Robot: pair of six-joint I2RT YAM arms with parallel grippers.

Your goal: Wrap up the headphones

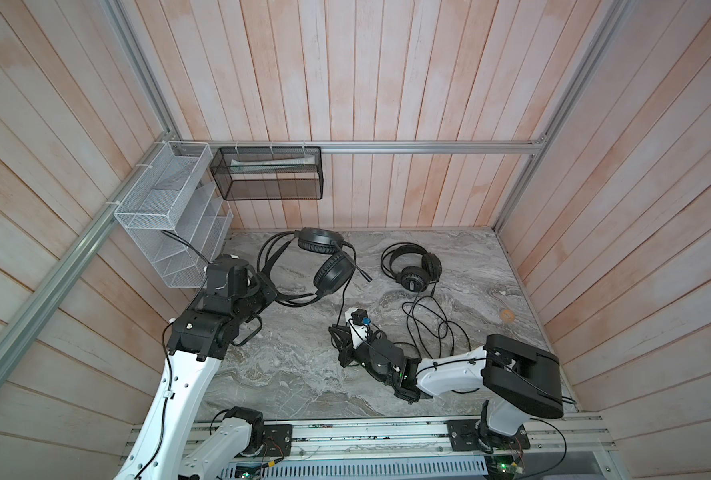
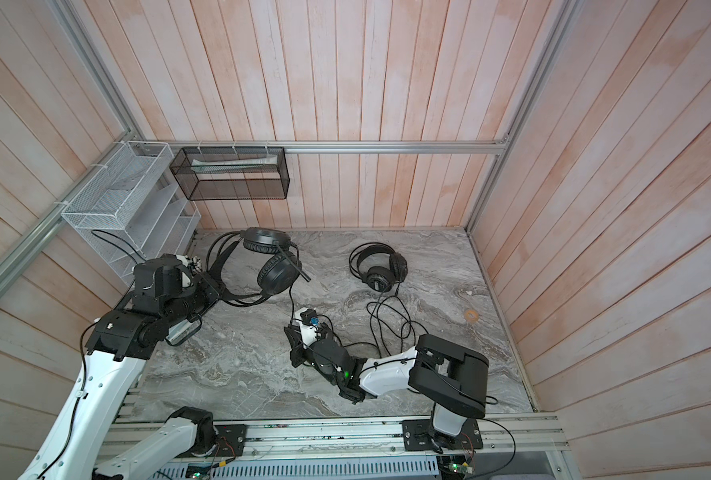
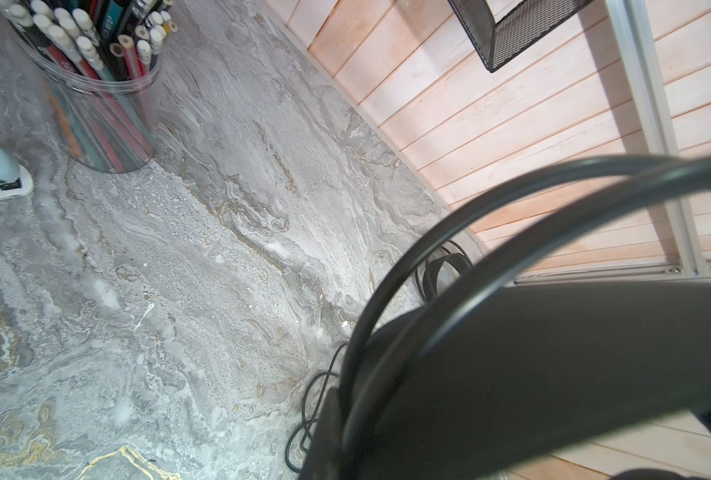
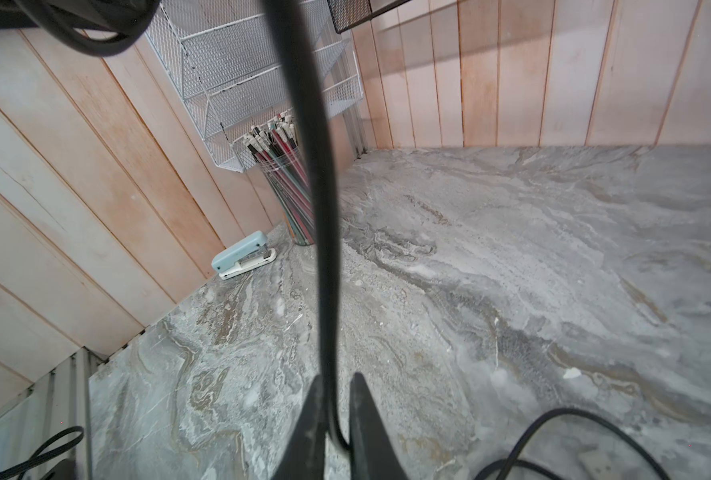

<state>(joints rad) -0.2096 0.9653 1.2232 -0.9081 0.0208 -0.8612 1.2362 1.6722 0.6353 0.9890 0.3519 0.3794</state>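
Observation:
Of two black headphones, one lies on the marble table and one is held up above it. The one with smooth cups and a boom mic is at the back left. My left gripper is shut on its headband, which fills much of the left wrist view. Its thin cable runs from the cup toward the front into my right gripper, which is shut on it. The grille-backed headphones lie apart at the back right, with their cable loose on the table.
A white wire rack and a black mesh basket hang on the back-left walls. A clear cup of pencils and a pale blue stapler stand in the left corner. A small orange ring lies at the right.

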